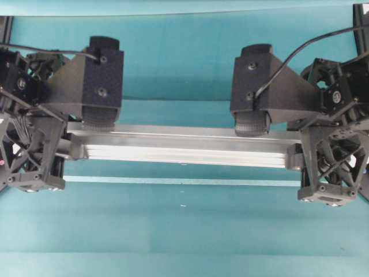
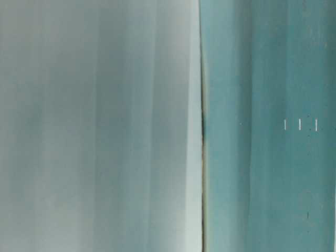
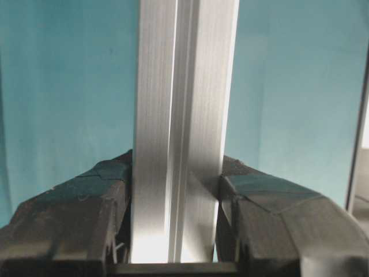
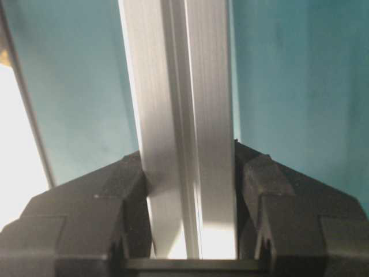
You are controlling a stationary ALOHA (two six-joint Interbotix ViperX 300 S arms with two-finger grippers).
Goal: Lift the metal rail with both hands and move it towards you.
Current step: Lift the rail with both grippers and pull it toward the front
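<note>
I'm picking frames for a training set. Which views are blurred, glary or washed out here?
Table-level view: partly out of focus, a blurred pale grey area beside fairly sharp marks on the teal. Overhead view: mostly sharp, glare streaks along the metal rail. Left wrist view: the rail is clear, bright hotspot near the left end effector. Right wrist view: blown-out white patch at the left edge, glare low on the rail beside the right end effector.

There is one metal rail (image 1: 184, 149). There are two black end effectors, the left end effector (image 1: 78, 144) and the right end effector (image 1: 288, 151). One pale tape strip (image 1: 181, 181) lies on one teal surface (image 1: 184, 231).
</note>
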